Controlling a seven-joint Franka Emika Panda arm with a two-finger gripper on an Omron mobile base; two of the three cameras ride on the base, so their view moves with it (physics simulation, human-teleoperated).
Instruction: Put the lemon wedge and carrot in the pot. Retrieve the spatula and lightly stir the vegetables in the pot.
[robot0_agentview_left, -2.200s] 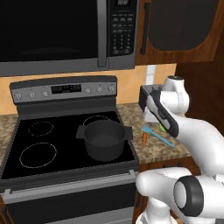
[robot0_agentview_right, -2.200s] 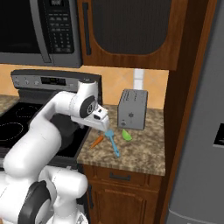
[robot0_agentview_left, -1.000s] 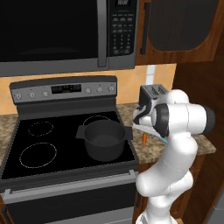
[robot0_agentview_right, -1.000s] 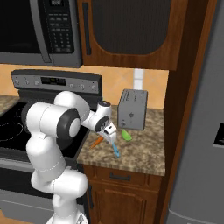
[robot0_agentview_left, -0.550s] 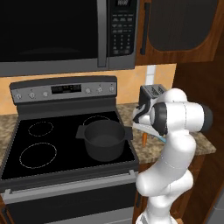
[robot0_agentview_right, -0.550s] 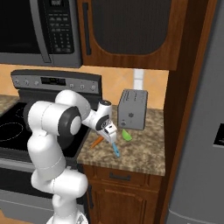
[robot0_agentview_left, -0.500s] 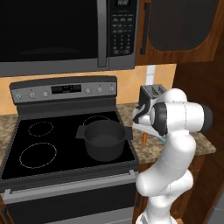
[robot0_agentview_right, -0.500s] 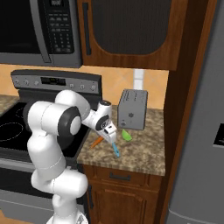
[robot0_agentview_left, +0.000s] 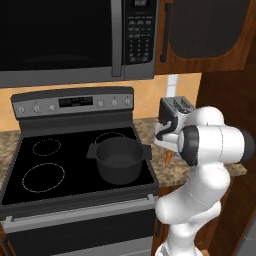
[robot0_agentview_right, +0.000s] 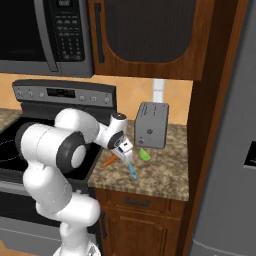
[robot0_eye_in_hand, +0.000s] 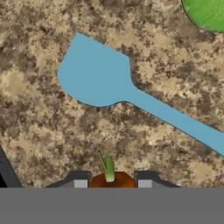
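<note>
I am looking over the black stovetop (robot0_agentview_left: 30, 195) on the left, where the pot (robot0_agentview_left: 119, 160) is sitting on the front right burner, dark and round with its two short handles out to the sides. I cannot tell from here whether anything is lying inside it. Just right of the stove, on the speckled brown counter (robot0_agentview_right: 165, 180), the carrot (robot0_agentview_right: 111, 160) is lying near the counter's left edge, and my gripper (robot0_agentview_right: 123, 153) is hanging low right over it. In the hand view the carrot's orange top (robot0_eye_in_hand: 112, 180) with its little green stem is showing between the two dark fingertips (robot0_eye_in_hand: 78, 180), which are standing apart on either side of it; whether they are touching it I cannot tell. Beyond the carrot the spatula (robot0_eye_in_hand: 131, 96) is lying flat on the counter, its broad blue blade nearest the fingers and its thin handle running away to the right. Further right, the lemon wedge (robot0_agentview_right: 144, 154) is resting on the counter just in front of the silver toaster (robot0_agentview_right: 152, 125), near the spatula but apart from it.
</note>
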